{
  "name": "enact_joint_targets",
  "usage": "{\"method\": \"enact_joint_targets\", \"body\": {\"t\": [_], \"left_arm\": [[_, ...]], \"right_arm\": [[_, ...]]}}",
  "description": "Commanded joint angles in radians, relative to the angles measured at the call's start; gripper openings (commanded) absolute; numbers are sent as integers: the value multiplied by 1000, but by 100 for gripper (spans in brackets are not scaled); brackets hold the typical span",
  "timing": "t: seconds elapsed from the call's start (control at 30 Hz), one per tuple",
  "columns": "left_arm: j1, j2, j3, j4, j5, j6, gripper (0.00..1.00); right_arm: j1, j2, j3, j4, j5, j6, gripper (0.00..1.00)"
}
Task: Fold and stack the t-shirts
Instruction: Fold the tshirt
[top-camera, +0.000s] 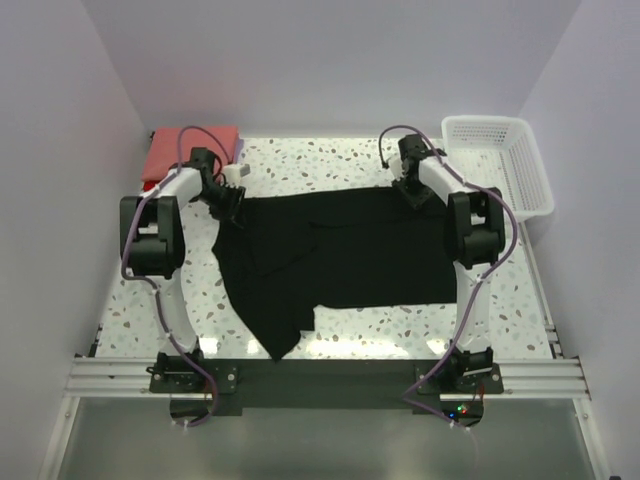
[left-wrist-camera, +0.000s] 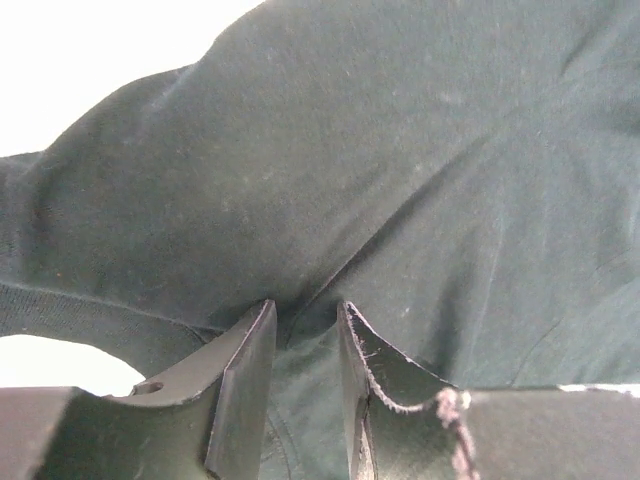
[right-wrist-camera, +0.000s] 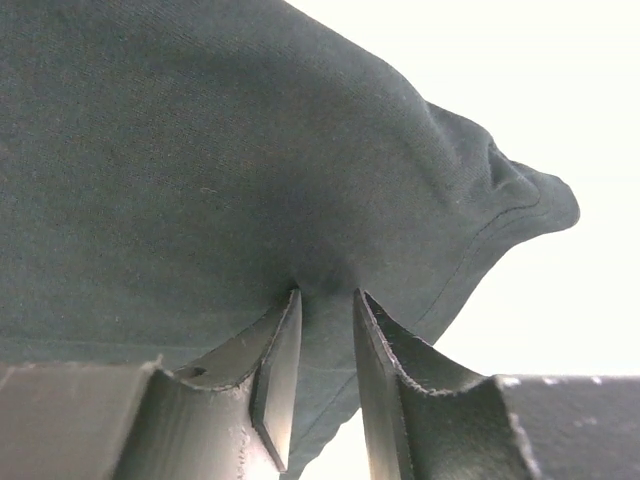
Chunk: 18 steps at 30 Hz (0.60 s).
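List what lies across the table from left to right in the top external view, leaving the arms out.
Coral-red stack of folded cloth at the far left corner → black t-shirt spread across the middle → white basket at the far right.

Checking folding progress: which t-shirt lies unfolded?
The black t-shirt, spread open across the middle of the table. The coral-red pile at the far-left corner is compact and already folded.
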Motion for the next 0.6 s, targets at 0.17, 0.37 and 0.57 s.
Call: {"method": "enact_joint_targets", "body": {"t": [0.17, 0.37, 0.57], "left_arm": [[-3, 34, 109, 6, 11, 20, 41], [-3, -148, 84, -108, 209, 183, 55], [-12, -360, -100, -292, 263, 454, 63]], "right_arm": [[-28, 25, 116, -95, -128, -25, 48], [-28, -195, 92, -227, -317, -40, 74], [-28, -483, -196, -332, -432, -287, 76]]}}
